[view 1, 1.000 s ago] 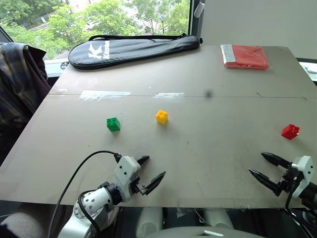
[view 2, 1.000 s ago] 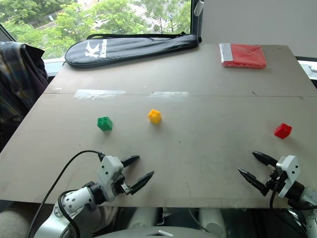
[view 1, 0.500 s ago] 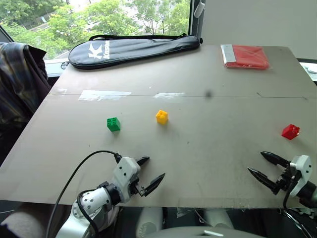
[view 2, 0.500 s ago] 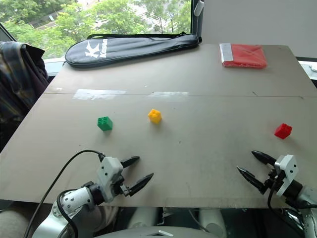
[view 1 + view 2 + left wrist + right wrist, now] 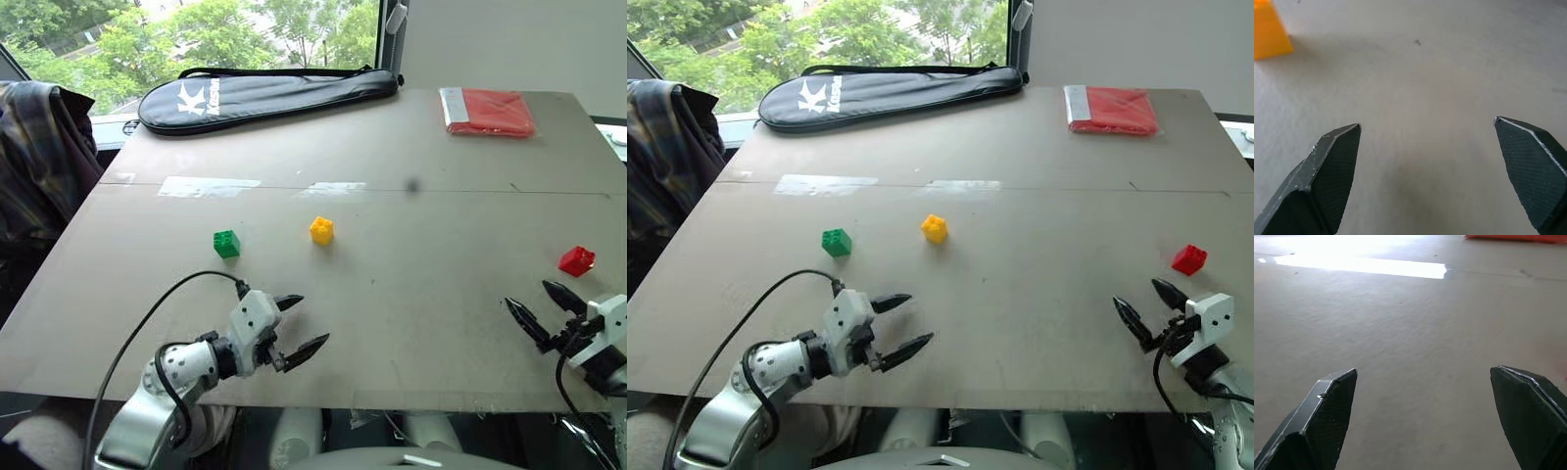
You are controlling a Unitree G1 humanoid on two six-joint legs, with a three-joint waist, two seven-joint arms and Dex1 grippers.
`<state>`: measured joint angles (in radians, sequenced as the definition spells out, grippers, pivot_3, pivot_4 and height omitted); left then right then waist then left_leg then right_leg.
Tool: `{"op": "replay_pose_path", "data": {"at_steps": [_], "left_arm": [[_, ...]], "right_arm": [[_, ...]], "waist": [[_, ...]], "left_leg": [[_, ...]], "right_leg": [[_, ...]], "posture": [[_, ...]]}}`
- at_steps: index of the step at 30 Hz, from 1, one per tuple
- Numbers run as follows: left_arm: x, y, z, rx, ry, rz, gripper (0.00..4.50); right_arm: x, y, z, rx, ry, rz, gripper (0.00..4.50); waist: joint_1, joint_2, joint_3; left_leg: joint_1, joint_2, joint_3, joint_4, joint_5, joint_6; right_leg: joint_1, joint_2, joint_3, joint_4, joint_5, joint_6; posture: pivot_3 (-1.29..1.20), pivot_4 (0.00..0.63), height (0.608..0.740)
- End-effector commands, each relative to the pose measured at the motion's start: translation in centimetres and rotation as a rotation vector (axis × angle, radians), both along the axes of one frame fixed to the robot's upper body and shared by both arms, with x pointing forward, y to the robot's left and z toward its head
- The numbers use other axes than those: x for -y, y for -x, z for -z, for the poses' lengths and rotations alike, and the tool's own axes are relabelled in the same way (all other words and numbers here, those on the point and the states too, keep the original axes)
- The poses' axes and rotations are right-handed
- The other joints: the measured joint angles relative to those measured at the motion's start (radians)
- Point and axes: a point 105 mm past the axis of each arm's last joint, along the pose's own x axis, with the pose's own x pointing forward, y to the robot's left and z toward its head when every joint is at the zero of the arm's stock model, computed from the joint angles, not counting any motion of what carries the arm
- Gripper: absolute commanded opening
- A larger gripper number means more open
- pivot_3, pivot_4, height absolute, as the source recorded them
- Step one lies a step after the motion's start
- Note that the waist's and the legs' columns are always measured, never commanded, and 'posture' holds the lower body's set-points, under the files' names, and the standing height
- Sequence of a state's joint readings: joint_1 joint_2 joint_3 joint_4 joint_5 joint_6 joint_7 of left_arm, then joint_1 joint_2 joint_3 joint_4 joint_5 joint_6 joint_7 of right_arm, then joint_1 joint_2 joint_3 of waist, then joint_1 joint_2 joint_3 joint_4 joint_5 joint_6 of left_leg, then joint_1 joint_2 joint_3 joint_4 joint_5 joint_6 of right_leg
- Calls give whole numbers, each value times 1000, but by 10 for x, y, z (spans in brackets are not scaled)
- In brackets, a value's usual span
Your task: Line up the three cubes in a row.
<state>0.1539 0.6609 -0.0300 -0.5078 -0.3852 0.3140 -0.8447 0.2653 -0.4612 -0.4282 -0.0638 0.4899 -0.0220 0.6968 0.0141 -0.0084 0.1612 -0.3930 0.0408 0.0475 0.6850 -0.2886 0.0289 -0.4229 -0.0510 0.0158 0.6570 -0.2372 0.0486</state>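
Grey tabletop beside leafy window

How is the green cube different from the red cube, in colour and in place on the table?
Colour: the green cube is green, the red cube red. Place: the green cube lies toward the table's left, beside the yellow cube; the red cube lies alone near the right edge, close to the right gripper. Both are small studded bricks, resting untouched on the table.

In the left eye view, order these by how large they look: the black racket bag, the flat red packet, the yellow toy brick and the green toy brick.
1. Long black fabric racket bag
2. Flat red packet
3. Small yellow studded plastic brick and small green studded plastic brick: they look alike, so I do not rank them.
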Motion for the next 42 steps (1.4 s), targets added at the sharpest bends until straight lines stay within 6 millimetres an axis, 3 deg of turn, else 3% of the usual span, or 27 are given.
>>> {"op": "replay_pose_path", "data": {"at_steps": [1, 9, 13, 19, 27, 30, 34, 35, 42], "left_arm": [[20, 0, -32, 71, 24, 146, 4446], [43, -8, -63, 139, -24, 277, 4446], [47, -5, -66, 149, -51, 310, 4446], [49, -4, -66, 157, -64, 321, 4446], [53, -12, -76, 198, -50, 319, 4446], [55, -13, -78, 205, -41, 314, 4500], [57, -14, -79, 209, -36, 307, 4500], [58, -14, -79, 209, -33, 307, 4500], [58, -14, -80, 206, -27, 297, 4500]], "right_arm": [[23, -7, -15, 43, 57, 182, 4500], [32, -14, -19, 83, 58, 397, 4500], [34, -13, -28, 162, 54, 517, 4500], [45, -20, -20, 142, 12, 625, 4500], [55, -53, -14, 133, -166, 740, 4500], [49, -59, -13, 119, -135, 724, 3636], [46, -59, -11, 110, -111, 716, 1567], [45, -59, -11, 108, -112, 711, 1295], [30, -65, -16, 89, -130, 600, 1310]], "waist": [[-1, 0, 0], [-4, 0, 0], [-7, 0, 0], [-14, 0, 0], [-28, 0, 0], [-27, 0, 0], [-27, 0, 0], [-27, 0, 0], [-28, 0, 0]], "left_leg": [[0, -1, 0, 0, 0, 0], [-2, -1, 0, 0, 0, 0], [-2, -1, 0, 0, 0, 0], [-2, -1, 0, 1, 0, 0], [-1, -1, 0, 1, 0, 0], [-2, -1, 0, 1, 0, 0], [-2, -1, 0, 1, 0, 0], [-2, -1, 0, 1, 0, 0], [-1, -1, 0, 2, 0, 0]], "right_leg": [[0, 0, 0, 0, 1, -1], [0, 3, -2, 0, 2, 0], [0, 3, -1, 0, 1, 0], [0, 2, 1, 1, 1, -1], [0, 3, 1, 3, 2, 1], [0, 3, 0, 3, 3, 2], [0, 3, 0, 3, 3, 2], [0, 3, 0, 3, 3, 2], [0, 3, 1, 4, 3, 2]], "posture": [[0, 150, 708], [0, 150, 708], [0, 150, 708], [0, 150, 708], [0, 150, 708], [0, 150, 708], [0, 150, 708], [0, 150, 708], [0, 150, 708]]}}
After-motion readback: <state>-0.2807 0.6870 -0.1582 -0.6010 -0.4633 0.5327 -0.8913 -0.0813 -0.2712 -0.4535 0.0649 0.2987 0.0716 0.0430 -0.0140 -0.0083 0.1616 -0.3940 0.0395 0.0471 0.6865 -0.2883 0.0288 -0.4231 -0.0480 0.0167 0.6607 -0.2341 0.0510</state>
